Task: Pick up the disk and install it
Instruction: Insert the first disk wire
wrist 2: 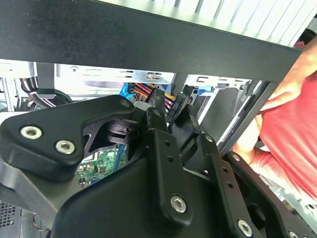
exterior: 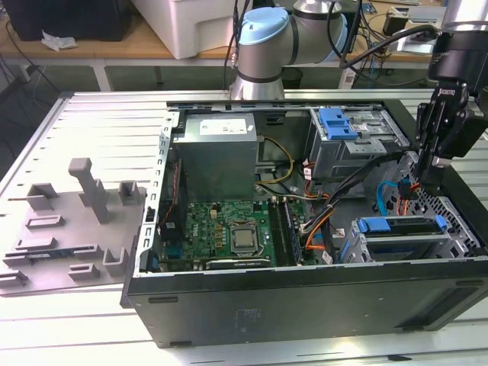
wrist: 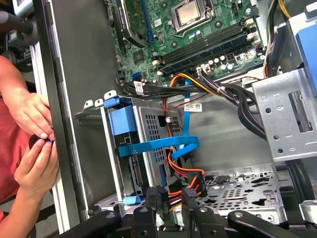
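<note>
Slatted white tabletop [exterior: 91, 114] is carrying an open black computer case [exterior: 305, 305], whose metal drive cage [exterior: 396, 248] is holding the disk [exterior: 400, 224], showing edge-on as a blue strip. Near the cage, the tool [exterior: 425, 177] is partly open around a black cable connector [wrist 2: 174, 106].

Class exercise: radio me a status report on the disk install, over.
Gripper low beside red-orange cables. Disk in lower drive cage. Person's hands at case wall.
</note>
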### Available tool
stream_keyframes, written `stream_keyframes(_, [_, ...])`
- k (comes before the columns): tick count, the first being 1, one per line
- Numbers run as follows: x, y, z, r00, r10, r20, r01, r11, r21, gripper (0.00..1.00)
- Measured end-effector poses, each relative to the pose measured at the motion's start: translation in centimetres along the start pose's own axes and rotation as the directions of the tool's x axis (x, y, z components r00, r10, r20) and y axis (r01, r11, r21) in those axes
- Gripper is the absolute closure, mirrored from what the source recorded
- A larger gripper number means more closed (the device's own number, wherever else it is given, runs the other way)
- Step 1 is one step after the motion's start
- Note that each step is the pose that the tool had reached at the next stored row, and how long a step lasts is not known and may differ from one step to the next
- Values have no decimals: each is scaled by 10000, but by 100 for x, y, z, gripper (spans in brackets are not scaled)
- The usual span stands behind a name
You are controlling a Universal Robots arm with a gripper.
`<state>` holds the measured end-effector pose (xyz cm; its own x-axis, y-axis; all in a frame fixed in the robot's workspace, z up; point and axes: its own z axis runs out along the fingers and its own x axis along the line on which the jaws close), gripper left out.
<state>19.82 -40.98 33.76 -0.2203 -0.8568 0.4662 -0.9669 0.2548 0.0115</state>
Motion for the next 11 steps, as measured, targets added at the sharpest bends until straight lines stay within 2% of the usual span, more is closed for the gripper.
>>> stream_keyframes(3, [0,0,0,10000,0,0,0,10000,0,67])
stream_keyframes(5, [0,0,0,10000,0,-1,0,10000,1,80])
stream_keyframes(6, [0,0,1,10000,0,-1,0,10000,0,83])
stream_keyframes(11, [-1,0,1,10000,0,-2,0,10000,1,83])
